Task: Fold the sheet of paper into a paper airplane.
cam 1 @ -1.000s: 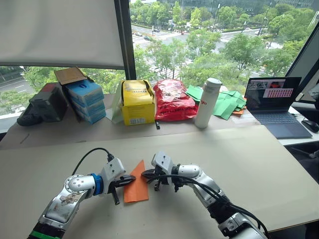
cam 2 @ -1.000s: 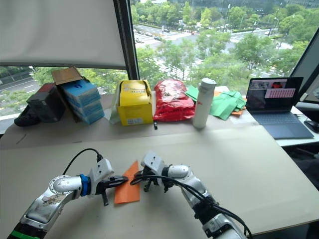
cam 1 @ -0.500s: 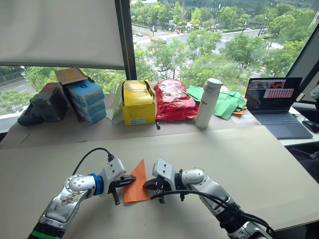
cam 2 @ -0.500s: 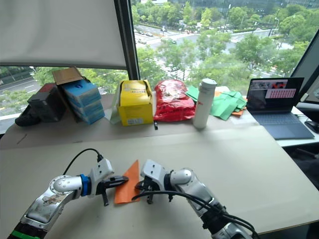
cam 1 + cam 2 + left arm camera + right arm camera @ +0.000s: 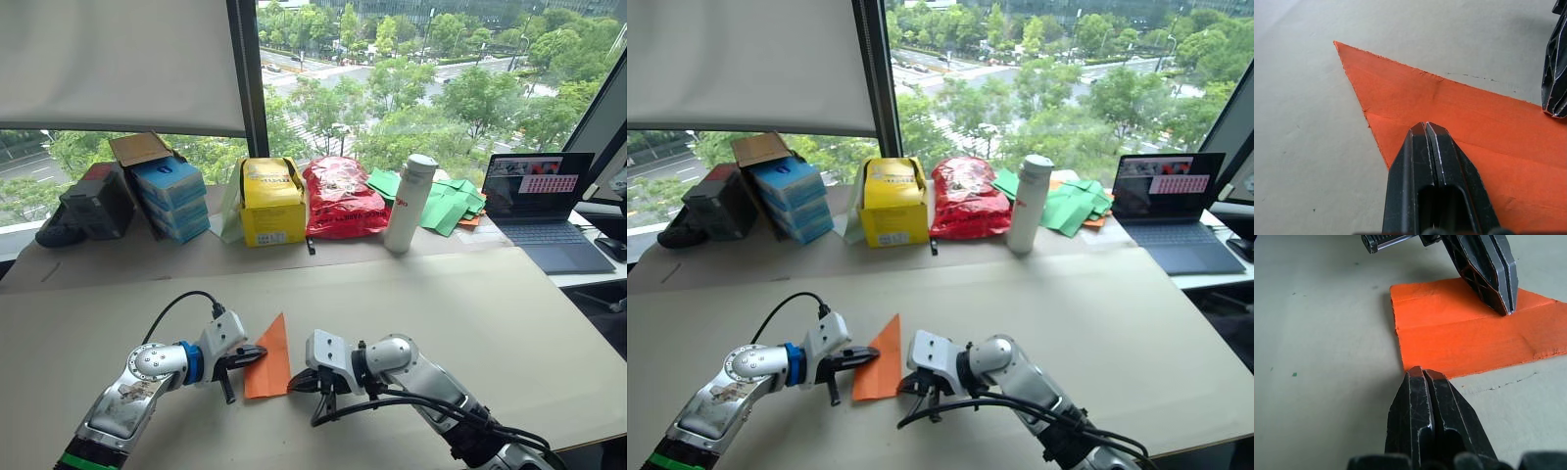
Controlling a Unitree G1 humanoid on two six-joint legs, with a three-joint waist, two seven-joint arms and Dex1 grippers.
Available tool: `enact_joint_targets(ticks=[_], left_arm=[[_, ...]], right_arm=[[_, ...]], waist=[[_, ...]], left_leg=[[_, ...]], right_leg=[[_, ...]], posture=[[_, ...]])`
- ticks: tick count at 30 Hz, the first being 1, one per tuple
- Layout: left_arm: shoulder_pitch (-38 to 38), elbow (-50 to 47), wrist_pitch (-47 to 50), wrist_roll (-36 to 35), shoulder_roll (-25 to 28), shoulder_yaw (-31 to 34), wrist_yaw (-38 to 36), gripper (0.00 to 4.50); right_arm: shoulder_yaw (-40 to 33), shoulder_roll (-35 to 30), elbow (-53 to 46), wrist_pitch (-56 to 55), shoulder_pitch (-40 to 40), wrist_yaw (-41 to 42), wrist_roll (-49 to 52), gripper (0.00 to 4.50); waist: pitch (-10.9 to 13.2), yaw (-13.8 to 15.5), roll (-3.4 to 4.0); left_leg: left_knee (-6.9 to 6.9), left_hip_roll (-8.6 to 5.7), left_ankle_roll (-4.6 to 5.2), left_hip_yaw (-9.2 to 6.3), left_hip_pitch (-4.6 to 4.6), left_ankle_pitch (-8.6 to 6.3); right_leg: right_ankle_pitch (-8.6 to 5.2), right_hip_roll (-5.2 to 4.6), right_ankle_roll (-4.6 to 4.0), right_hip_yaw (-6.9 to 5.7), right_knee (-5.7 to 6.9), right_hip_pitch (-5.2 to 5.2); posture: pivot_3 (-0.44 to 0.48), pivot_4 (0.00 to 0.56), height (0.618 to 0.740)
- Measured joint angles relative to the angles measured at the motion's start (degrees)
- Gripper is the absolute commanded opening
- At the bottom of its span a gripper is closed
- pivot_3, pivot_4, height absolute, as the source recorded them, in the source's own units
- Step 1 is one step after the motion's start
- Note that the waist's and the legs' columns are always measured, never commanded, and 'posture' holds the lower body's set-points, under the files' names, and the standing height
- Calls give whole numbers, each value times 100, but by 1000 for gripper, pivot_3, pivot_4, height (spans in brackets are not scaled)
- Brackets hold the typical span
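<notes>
**Q:** Two grippers meet at one object; where does it lie?

**A:** The sheet of paper (image 5: 269,351), folded into a narrow orange wedge with crease lines along its length, lies flat on the beige table (image 5: 509,313), its point aimed toward 12 o'clock.

**Q:** How does each gripper stand?

**A:** The left gripper (image 5: 257,352), at 9 o'clock of the sheet, has its two fingers pressed together, and their tips rest on top of the paper. The right gripper (image 5: 296,384), at about 4 o'clock of the sheet, is likewise closed with nothing between its fingers; its tips touch the table at the paper's edge.

**Q:** What lies beyond?

**A:** At 12 o'clock, well apart: a yellow box (image 5: 271,201), a red plastic bag (image 5: 340,197), a white bottle (image 5: 408,202), green paper pieces (image 5: 446,203); a laptop (image 5: 546,204) at 2 o'clock.
</notes>
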Motion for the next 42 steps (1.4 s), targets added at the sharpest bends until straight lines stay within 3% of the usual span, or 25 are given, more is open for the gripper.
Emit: enact_joint_targets(ticks=[7, 12, 15, 19, 25, 29, 34, 42], left_arm=[[-72, -14, 267, -241, 42, 138, -92, 39], [-293, 143, 332, -470, 579, 571, -454, 39], [-571, 402, -24, -459, 891, 668, -855, 827], [-920, 1063, -1283, -113, 1028, 457, -1377, 2271], [-2043, 2858, -4548, 834, 772, -248, -1777, 4264], [-2850, 4050, -6321, 1156, 470, -641, -2017, 4264], [-3393, 5107, -7505, 1430, 264, -1067, -2248, 4264], [-3762, 5836, -8185, 1453, -20, -1390, -2496, 1792]], right_arm=[[-558, -30, -474, 517, 313, -108, 508, 0], [-1482, -57, -1539, 1304, 378, -389, 1262, 0], [-1631, -42, -2024, 1700, 598, -636, 1585, 0], [-1663, -61, -2280, 1924, 739, -994, 1620, 0], [-1743, -43, -2324, 2003, 918, -1469, 1615, 0], [-1770, -35, -2343, 2010, 942, -1671, 1619, 0], [-1781, -37, -2351, 2012, 953, -1828, 1632, 0], [-1786, -45, -2391, 2014, 972, -2033, 1738, 0]], waist=[[22, 13, -12], [32, 15, -18], [33, 24, -16], [34, 26, -15], [37, 108, -20], [37, 119, -21], [36, 79, -22], [37, 55, -23]], left_leg=[[8, 0, -1, 0, -30, 1], [13, 1, -18, -7, -104, 12], [10, 1, -23, -11, -115, 15], [16, -5, -19, 0, -116, 13], [23, -6, -25, -2, -128, 16], [29, -6, -20, 0, -132, 15], [33, -7, -18, 7, -135, 15], [68, -12, 18, 6, -140, -3]], right_leg=[[0, 0, -1, 1, 3, -17], [2, 1, -3, -5, 22, -98], [3, -1, -5, -11, 20, -107], [4, -8, -6, -5, 3, -99], [9, -8, -13, -12, 2, -106], [9, -7, -12, -14, 5, -107], [9, 0, -11, -38, 10, -108], [9, 7, -6, -62, 24, -100]], posture=[[0, 150, 740], [0, 150, 740], [0, 150, 740], [0, 150, 740], [0, 150, 740], [0, 150, 740], [0, 150, 740], [0, 150, 740]])
